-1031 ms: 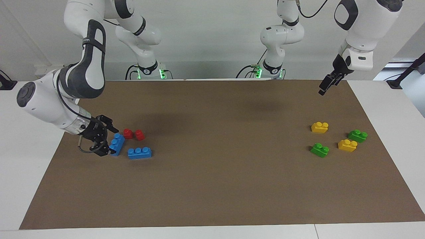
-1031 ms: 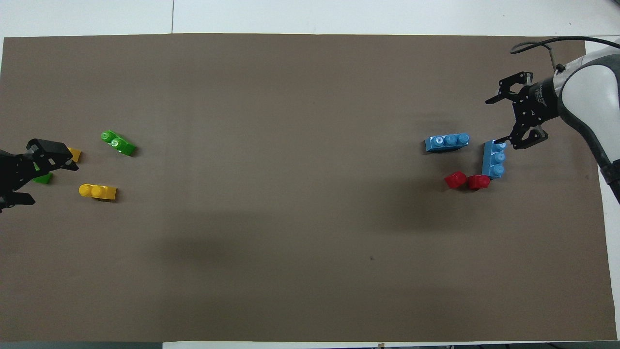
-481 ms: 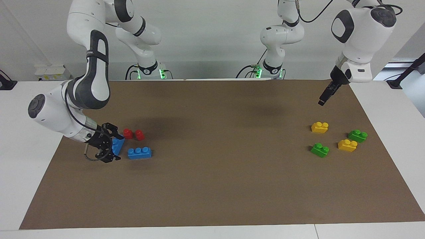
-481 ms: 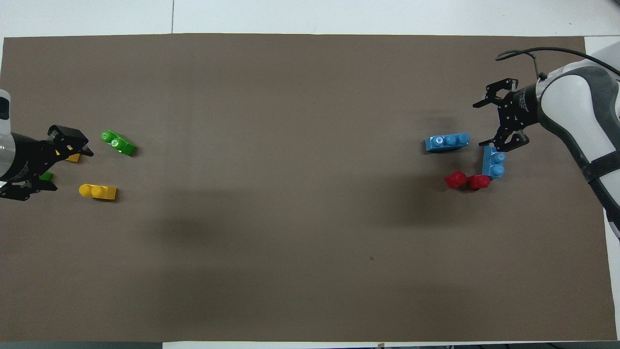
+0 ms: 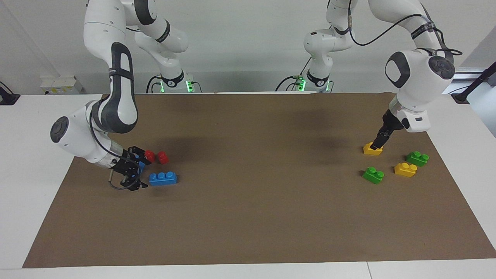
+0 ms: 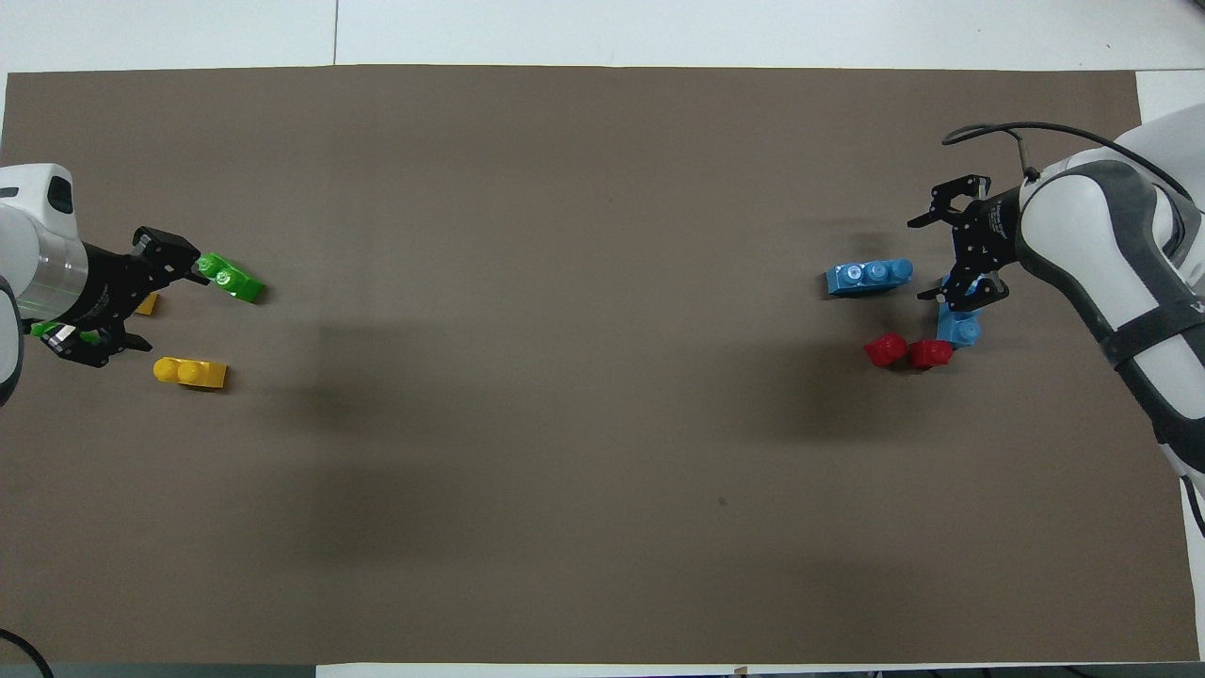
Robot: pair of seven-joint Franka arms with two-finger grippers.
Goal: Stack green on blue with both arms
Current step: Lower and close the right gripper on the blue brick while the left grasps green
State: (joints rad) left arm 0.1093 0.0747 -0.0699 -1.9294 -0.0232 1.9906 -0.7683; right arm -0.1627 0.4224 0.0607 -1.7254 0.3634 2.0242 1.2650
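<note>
Right tool [image 5: 131,173], fingers spread and holding nothing, low over the blue brick [image 6: 960,325] that lies at the right arm's end of the surface; that brick's long axis runs toward and away from the robots, its nearer end touching a red brick [image 6: 930,353], and the tool covers most of it, so the closing direction is judged to be across its short width. Second blue brick [image 5: 163,178] just beside it, lying crosswise, a little farther from the robots. Left tool [image 5: 376,142], fingers also spread and empty, over a yellow brick [image 5: 372,150]; the two green bricks [image 5: 373,174] [image 5: 417,158] lie farther from the robots than that, with another yellow brick [image 5: 405,169] between them. Left arm is nearer the green, right arm nearer the blue.
</note>
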